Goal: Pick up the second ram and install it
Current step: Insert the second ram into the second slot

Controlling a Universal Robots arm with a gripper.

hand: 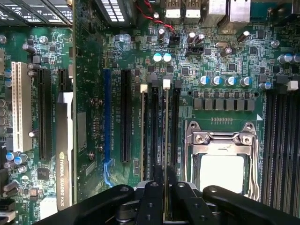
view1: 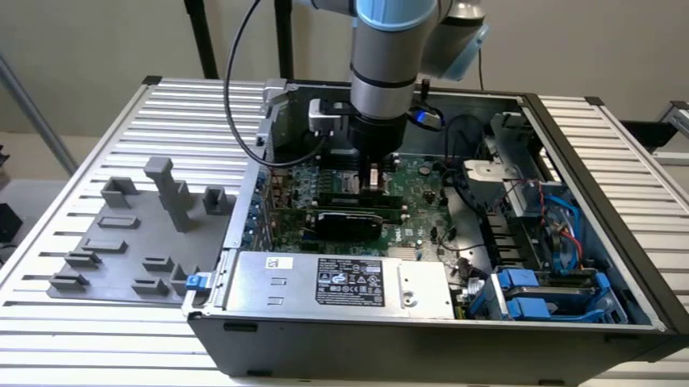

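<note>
Green, thin ram (hand: pixel 165 131) stands on edge in a black slot beside the metal CPU socket (hand: pixel 224 159), clamped between the black end effector (hand: pixel 165 180) fingers. Black Nvidia card (hand: pixel 64 150) sits well apart.

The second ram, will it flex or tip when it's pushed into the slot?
Probably stiff: the second ram looks straight edge-on between the fingers. Likely light, being so thin. It may tip sideways if pressed unevenly, standing on its narrow edge.
</note>
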